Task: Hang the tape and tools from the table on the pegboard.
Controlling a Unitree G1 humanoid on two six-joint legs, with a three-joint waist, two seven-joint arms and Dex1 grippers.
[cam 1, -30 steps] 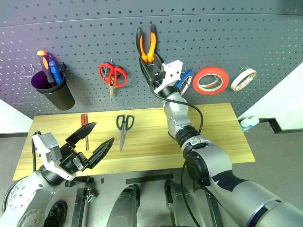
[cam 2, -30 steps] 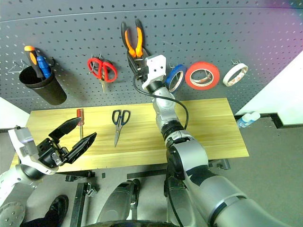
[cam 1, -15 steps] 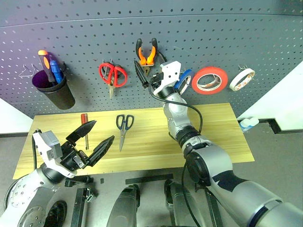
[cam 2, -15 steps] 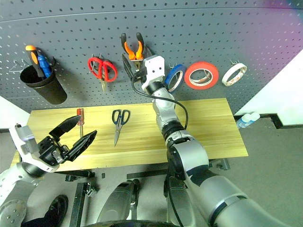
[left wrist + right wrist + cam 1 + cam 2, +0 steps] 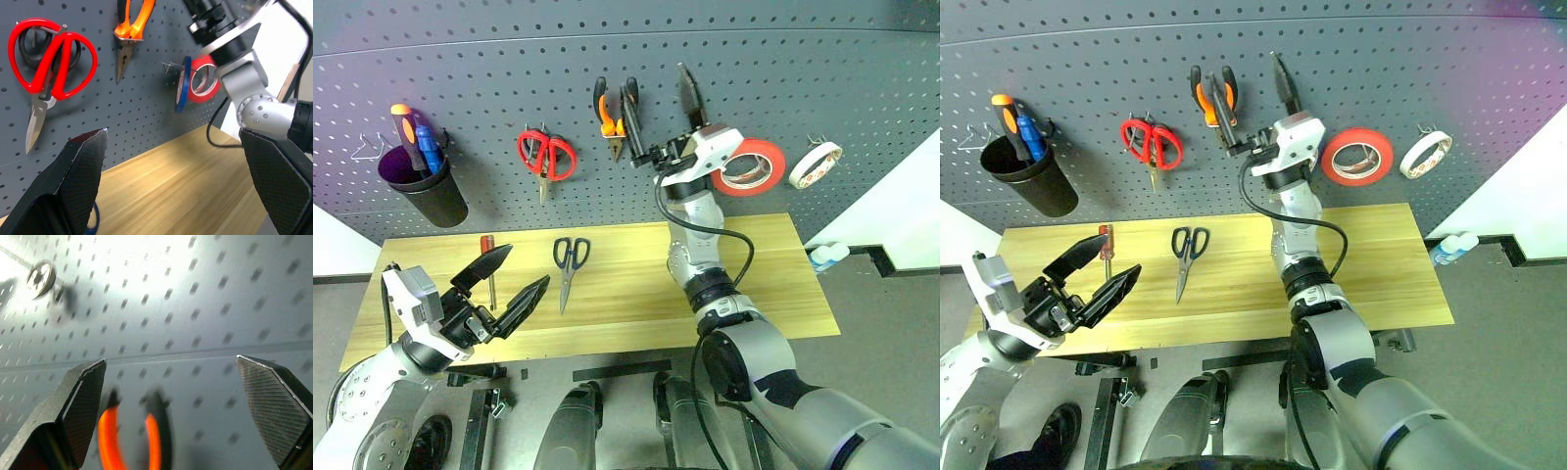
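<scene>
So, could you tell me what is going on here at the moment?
The robot is hanging tools on the pegboard. The pliers and the blue roll of tape already hang there. The right gripper is open beside the pliers, holding nothing. The left gripper hovers open over the near edge of the table. The black-handled scissors and the red-handled screwdriver lie on the table, not yet hung.

1. Right arm reaches up and forward, wrist bent upward; right gripper points steeply up, fingers spread wide, empty.
2. Left arm low, bent; left gripper spread wide, empty.
</scene>
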